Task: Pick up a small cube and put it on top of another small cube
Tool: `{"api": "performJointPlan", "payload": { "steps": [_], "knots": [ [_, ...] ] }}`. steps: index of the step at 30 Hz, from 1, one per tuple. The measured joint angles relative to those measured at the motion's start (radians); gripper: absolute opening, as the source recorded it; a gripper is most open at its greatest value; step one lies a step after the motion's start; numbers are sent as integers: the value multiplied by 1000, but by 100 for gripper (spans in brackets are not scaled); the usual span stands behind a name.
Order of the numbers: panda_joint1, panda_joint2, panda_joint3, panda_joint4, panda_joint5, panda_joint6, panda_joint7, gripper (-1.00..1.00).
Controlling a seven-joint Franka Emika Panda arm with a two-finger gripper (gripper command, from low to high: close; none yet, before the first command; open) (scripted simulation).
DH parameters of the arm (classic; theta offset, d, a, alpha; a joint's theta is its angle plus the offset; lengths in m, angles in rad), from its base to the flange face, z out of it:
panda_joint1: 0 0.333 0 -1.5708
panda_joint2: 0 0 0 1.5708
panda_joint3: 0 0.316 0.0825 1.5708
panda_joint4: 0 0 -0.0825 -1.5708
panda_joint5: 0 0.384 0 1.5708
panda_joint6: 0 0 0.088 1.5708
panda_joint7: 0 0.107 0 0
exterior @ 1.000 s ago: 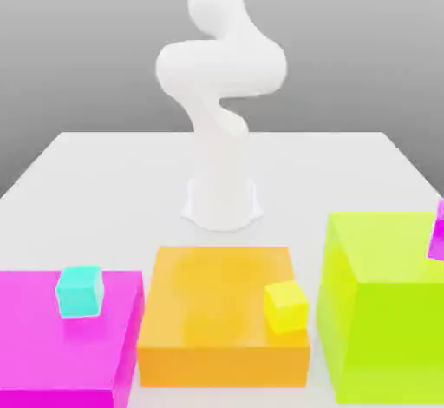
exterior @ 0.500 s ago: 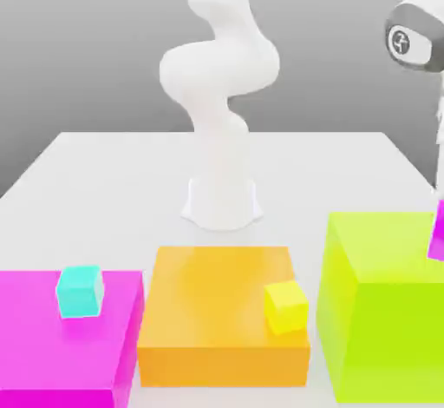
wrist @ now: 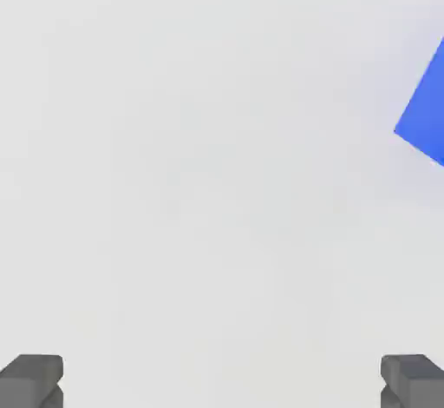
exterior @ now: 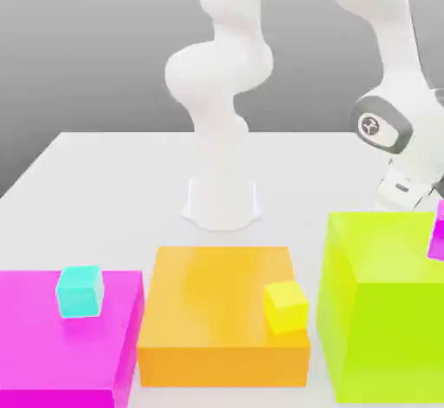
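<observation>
Evidently my claw (wrist: pixel 222 382) gapes wide and empty, probably to clear the blue block (wrist: pixel 427 115) at two o'clock before gripping.

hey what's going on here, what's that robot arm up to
The robot arm isn't handling anything: its pincer is open and empty. The yellow cube sits on the orange block and the cyan cube on the magenta block. Neither has a cube stacked on it.

Exterior view: faces arm base (exterior: pixel 221 207) at upper center, looks down over blocks (exterior: pixel 221 298). Hand view: close, faces pale surface (wrist: pixel 217 180).
</observation>
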Motion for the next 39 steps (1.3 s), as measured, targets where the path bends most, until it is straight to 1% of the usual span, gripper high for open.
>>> {"api": "performJointPlan", "payload": {
  "steps": [7,13,14,20,22,27,29,30,33,35,39],
  "knots": [
    [3,-23,-118,-3,-153,171,290,0],
    [26,167,-152,23,-190,348,319,0],
    [29,194,-156,28,-192,369,321,-100],
    [31,207,-158,31,-197,381,325,-100],
    [26,172,-152,24,-194,353,323,-100],
    [15,2,-139,-7,-179,217,311,-100],
    [47,-57,-112,16,-172,151,328,-100],
    [77,-80,-94,31,-158,112,331,-100],
    [60,-136,-95,121,-150,-14,305,-100],
    [55,-161,-129,186,-151,-96,271,-100],
    [-30,-204,-174,315,-159,-260,203,-100]
  ]
}}
